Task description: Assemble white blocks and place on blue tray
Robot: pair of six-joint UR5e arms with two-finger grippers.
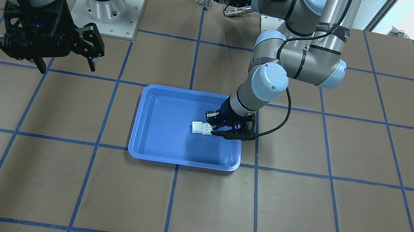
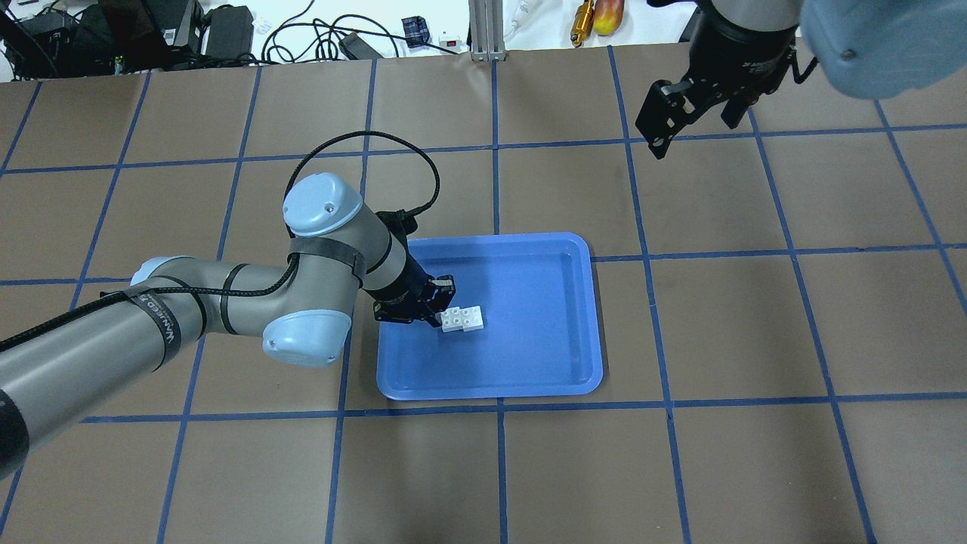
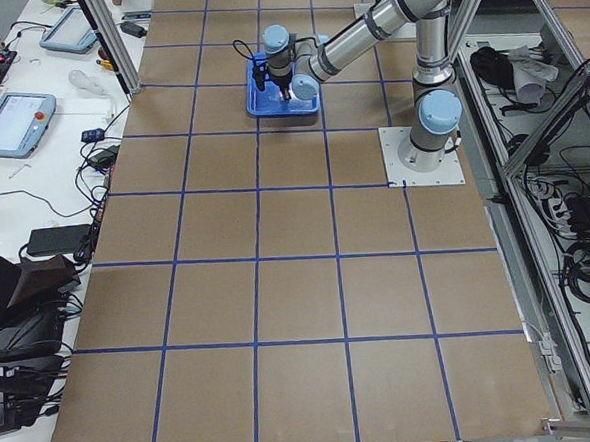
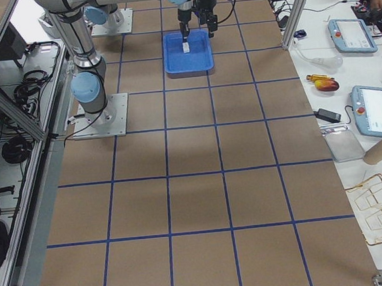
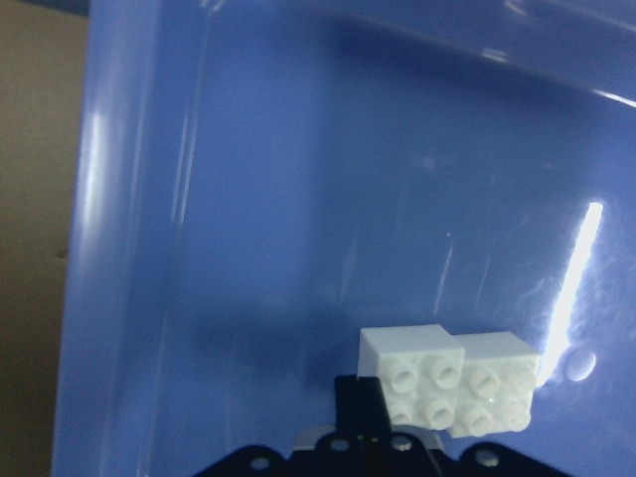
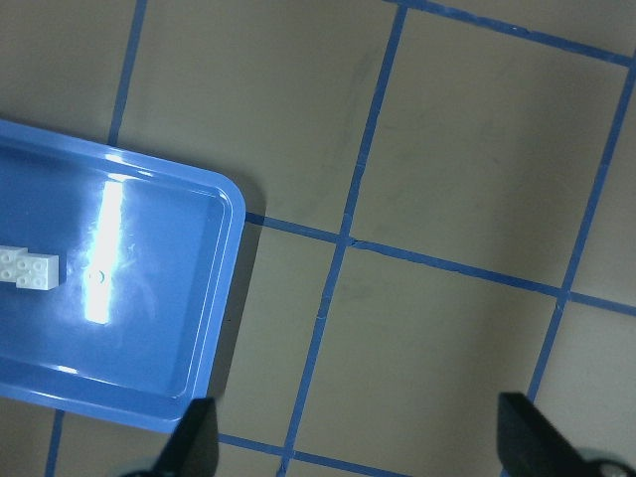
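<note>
The two white blocks (image 1: 201, 128) are joined into a short, slightly staggered bar that lies on the floor of the blue tray (image 1: 164, 134). My left gripper (image 1: 212, 124) is low inside the tray at the bar's end, with its jaws shut beside that end and holding nothing. The overhead view shows the bar (image 2: 463, 319) just off the left gripper (image 2: 442, 304). The left wrist view shows the bar (image 5: 447, 383) beside one dark finger (image 5: 358, 402). My right gripper (image 2: 695, 132) is open and empty, raised far from the tray (image 2: 529, 340).
The brown table has a grid of blue tape lines (image 1: 170, 204). The right wrist view shows the tray's corner (image 6: 199, 298) and bare table. Tablets and cables lie on side benches (image 4: 352, 35) off the table.
</note>
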